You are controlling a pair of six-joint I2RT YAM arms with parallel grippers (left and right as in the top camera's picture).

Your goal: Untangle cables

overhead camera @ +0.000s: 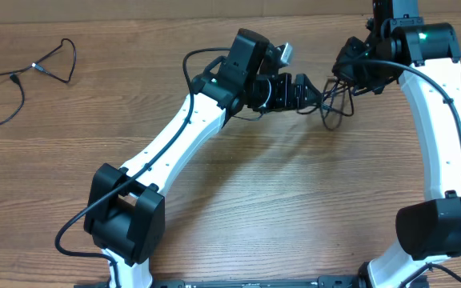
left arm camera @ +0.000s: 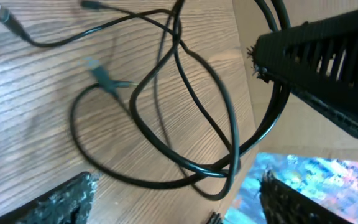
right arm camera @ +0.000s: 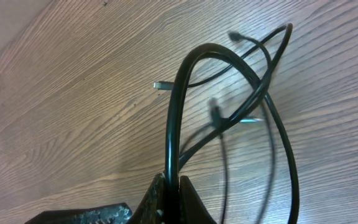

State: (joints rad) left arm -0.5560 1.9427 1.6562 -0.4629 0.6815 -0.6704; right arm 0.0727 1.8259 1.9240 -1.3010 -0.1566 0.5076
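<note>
A tangle of thin black cables (overhead camera: 332, 104) hangs between my two grippers at the table's back right. My right gripper (overhead camera: 346, 70) is shut on one thick cable (right arm camera: 174, 106), which rises from the closed fingers (right arm camera: 169, 186) and loops over. Thinner strands and a small plug (right arm camera: 160, 85) hang above the wood beyond. My left gripper (overhead camera: 309, 94) stands open just left of the tangle. In the left wrist view its fingers (left arm camera: 61, 202) sit wide apart around the gap (left arm camera: 176, 190), with cable loops (left arm camera: 194, 167) close ahead and nothing gripped. A plug (left arm camera: 104, 73) hangs above the table.
Another thin black cable (overhead camera: 14, 80) lies loose at the table's far left. The right gripper's black ribbed body (left arm camera: 328, 62) fills the upper right of the left wrist view. Both arm bases stand at the front edge (overhead camera: 126, 216), (overhead camera: 438, 228).
</note>
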